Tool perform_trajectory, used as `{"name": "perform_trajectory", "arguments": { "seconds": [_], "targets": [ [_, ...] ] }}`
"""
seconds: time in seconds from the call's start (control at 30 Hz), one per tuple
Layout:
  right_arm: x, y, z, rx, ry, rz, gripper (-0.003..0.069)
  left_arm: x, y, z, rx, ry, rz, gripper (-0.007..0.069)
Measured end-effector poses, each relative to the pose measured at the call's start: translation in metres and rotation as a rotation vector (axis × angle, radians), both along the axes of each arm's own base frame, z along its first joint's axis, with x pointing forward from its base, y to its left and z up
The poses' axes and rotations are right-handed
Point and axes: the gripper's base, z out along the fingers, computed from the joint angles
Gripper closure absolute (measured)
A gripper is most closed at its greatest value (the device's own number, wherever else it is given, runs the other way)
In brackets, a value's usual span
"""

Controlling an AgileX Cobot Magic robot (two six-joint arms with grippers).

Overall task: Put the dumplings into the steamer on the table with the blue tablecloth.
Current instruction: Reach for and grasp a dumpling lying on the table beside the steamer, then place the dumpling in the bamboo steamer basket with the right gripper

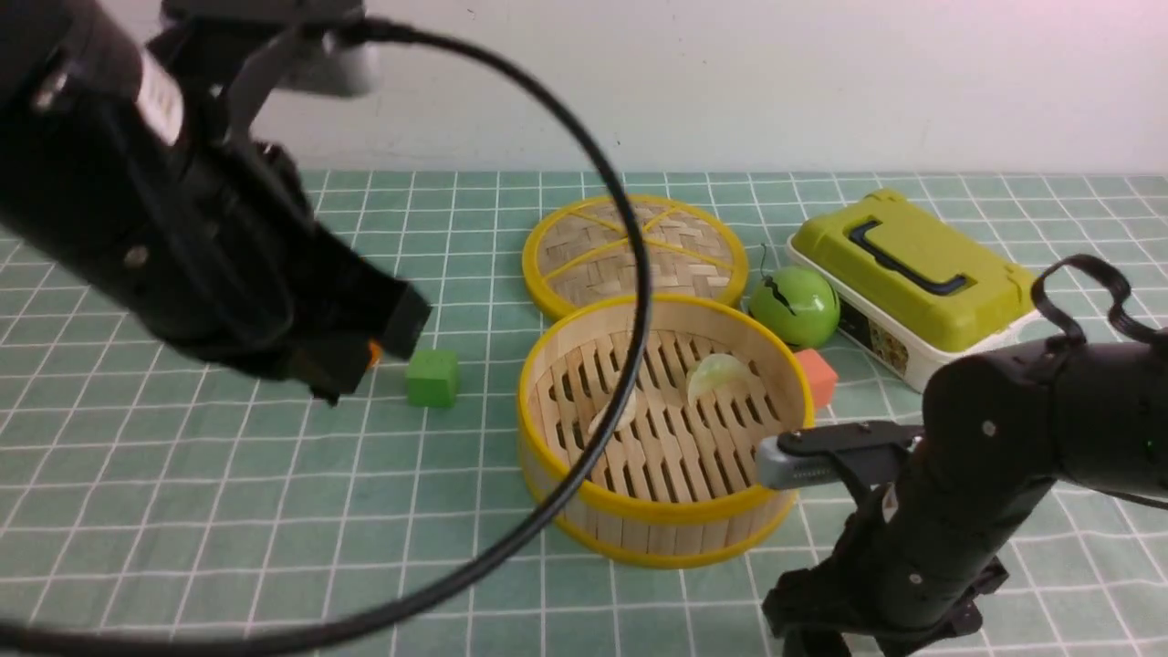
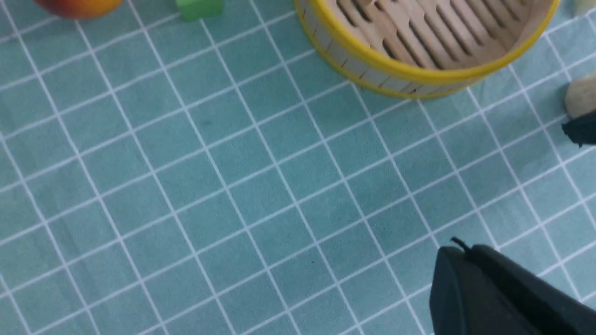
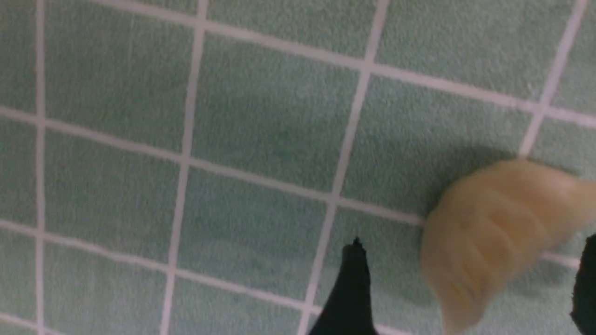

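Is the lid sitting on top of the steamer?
No. The woven lid lies flat on the tablecloth behind the open steamer.

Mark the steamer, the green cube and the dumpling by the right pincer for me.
steamer point(image 1: 657, 513): front view, on its near yellow top rim.
green cube point(image 1: 432, 377): front view, on its front face.
dumpling point(image 3: 489, 232): right wrist view, on the middle of its pleated body.

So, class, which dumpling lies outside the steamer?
The cream dumpling between the right tool's open fingers, on the cloth; the pale green dumpling and whitish dumpling sit inside the steamer.
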Motion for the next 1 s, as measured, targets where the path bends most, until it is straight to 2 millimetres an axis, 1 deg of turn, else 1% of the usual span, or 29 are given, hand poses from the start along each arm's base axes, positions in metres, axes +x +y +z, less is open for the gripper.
{"name": "perform_trajectory", "arguments": {
  "seconds": [0.1, 0.17, 0.23, 0.27, 0.33, 0.37, 0.43, 0.57, 0.6, 0.63, 0.67, 0.7, 0.77, 0.8, 0.87, 0.9, 1.0],
  "targets": [
    [0.002, 0.001, -0.002, 0.004, -0.008, -0.007, 0.0114, -0.011, 0.007, -0.014, -0.002, 0.000, 0.000, 0.0638],
    [0.003, 0.001, -0.002, 0.004, -0.010, -0.008, 0.0195, -0.021, 0.013, -0.025, -0.003, -0.002, 0.001, 0.0638],
    [0.002, 0.001, -0.002, 0.002, -0.005, -0.007, 0.0300, -0.028, 0.016, -0.032, -0.006, 0.006, 0.000, 0.0638],
    [0.002, 0.001, -0.002, -0.004, 0.005, 0.002, 0.0407, -0.032, 0.018, -0.034, -0.013, 0.012, 0.000, 0.0638],
    [0.002, 0.001, 0.000, -0.006, 0.014, 0.012, 0.0480, -0.036, 0.020, -0.035, -0.026, 0.015, -0.001, 0.0638],
    [0.003, 0.002, 0.003, -0.013, 0.025, 0.034, 0.0494, -0.041, 0.021, -0.036, -0.039, 0.020, -0.002, 0.0638],
    [0.006, 0.005, 0.014, -0.011, 0.025, 0.061, 0.0479, -0.046, 0.024, -0.035, -0.057, 0.016, -0.003, 0.0638],
    [0.026, 0.023, 0.065, 0.025, -0.071, 0.177, 0.0477, -0.063, 0.033, -0.028, -0.093, -0.028, -0.005, 0.0638],
    [0.035, 0.032, 0.081, 0.048, -0.131, 0.206, 0.0477, -0.066, 0.035, -0.025, -0.102, -0.042, -0.006, 0.0638],
    [0.039, 0.037, 0.086, 0.056, -0.156, 0.218, 0.0477, -0.068, 0.036, -0.024, -0.107, -0.051, -0.006, 0.0638],
    [0.048, 0.045, 0.096, 0.076, -0.205, 0.225, 0.0477, -0.070, 0.037, -0.022, -0.114, -0.060, -0.006, 0.0638],
    [0.056, 0.053, 0.100, 0.090, -0.241, 0.229, 0.0477, -0.071, 0.038, -0.021, -0.117, -0.066, -0.006, 0.0638],
    [0.073, 0.067, 0.097, 0.107, -0.291, 0.236, 0.0477, -0.073, 0.039, -0.020, -0.122, -0.073, -0.006, 0.0638],
    [0.078, 0.071, 0.094, 0.110, -0.297, 0.236, 0.0477, -0.073, 0.039, -0.020, -0.122, -0.073, -0.006, 0.0638],
    [0.094, 0.082, 0.078, 0.107, -0.293, 0.236, 0.0477, -0.073, 0.039, -0.020, -0.120, -0.070, -0.007, 0.0638],
    [0.101, 0.086, 0.066, 0.098, -0.274, 0.237, 0.0477, -0.073, 0.039, -0.021, -0.117, -0.064, -0.007, 0.0638],
    [0.113, 0.093, 0.044, 0.082, -0.242, 0.240, 0.0474, -0.074, 0.040, -0.021, -0.113, -0.055, -0.007, 0.0638]
  ]
}}
